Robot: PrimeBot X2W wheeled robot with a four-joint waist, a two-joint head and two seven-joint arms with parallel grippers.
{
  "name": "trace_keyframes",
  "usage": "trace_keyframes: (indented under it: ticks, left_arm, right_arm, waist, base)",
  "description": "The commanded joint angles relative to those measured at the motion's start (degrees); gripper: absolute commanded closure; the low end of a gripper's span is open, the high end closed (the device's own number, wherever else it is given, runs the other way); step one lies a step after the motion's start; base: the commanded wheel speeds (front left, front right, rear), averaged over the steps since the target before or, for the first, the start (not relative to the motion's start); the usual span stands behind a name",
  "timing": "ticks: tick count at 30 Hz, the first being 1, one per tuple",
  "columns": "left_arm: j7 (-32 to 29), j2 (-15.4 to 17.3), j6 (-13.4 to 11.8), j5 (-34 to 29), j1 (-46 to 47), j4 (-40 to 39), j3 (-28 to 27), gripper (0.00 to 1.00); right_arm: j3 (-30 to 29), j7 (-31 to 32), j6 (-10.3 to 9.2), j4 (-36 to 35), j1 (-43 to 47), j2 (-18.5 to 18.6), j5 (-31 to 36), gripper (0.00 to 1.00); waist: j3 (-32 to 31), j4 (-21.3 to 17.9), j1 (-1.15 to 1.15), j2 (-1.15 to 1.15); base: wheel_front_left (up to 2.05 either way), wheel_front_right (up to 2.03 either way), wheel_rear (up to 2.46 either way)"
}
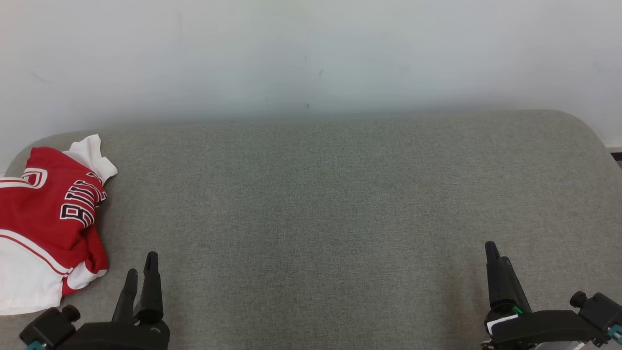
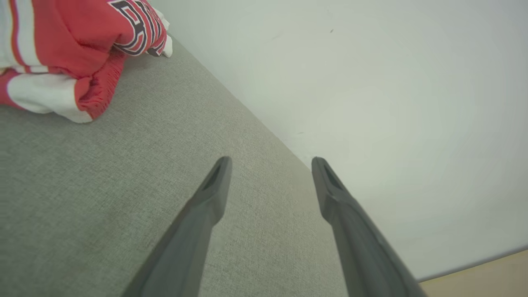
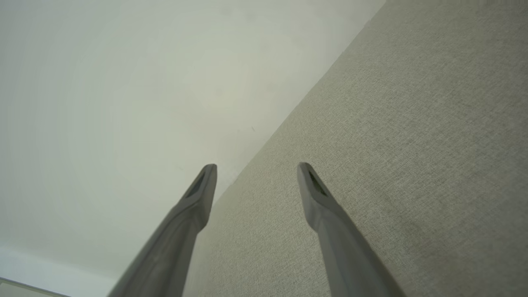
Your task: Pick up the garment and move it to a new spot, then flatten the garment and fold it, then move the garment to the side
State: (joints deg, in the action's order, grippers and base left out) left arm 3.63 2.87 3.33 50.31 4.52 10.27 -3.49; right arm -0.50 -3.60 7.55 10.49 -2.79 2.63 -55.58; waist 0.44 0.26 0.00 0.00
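Left gripper point(image 2: 270, 160): released and empty. In my left wrist view the two fingers stand well apart, with only grey cloth and wall between them. It hovers low at the near edge, just beside the garment's near corner but not touching it.
Right gripper point(image 3: 256, 166): also released, holding nothing. It sits at the near right of the surface, well apart from the garment, and it looks parked to me rather than reaching.
Garment point(image 1: 43, 214): a red and white jersey with dark lettering, bunched at the far left of the surface. A white piece pokes out at its far end, and the head view's left border cuts part of it off.
Surface point(image 1: 340, 204): grey woven cloth, backed by a pale wall point(image 1: 311, 58). The whole middle is bare, which I judge is the room needed for spreading and folding.
Stage: I can't tell for sure. The heap looks rumpled, not squarely folded, so I lean towards pickup not yet begun.
Why the left side leads: that gripper is nearest, so I'd send it to the closest red hem.
Risk: a pinch on loose folds may lift one layer only.
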Motion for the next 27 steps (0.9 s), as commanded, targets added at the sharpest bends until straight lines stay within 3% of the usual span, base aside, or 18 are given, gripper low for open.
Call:
trace_keyframes:
  ticks: [1, 27]
  left_arm:
    - [0.56, 0.61, -0.33, -2.51, 1.28, -1.08, 0.17, 0.00]
    - [4.99, 2.45, -2.46, -21.89, -0.35, -1.96, 2.42, 0.00]
  right_arm:
    - [0.36, -0.59, -0.04, -0.80, -0.20, 0.23, 2.12, 0.00]
    - [3.27, -5.01, -0.07, -0.62, 0.96, 0.28, 23.62, 0.00]
  waist:
    - [0.00, 0.03, 0.00, 0.00]
    - [-0.45, 0.52, 0.00, 0.00]
  base:
    - [0.00, 0.00, 0.00]
    - [0.00, 0.00, 0.00]
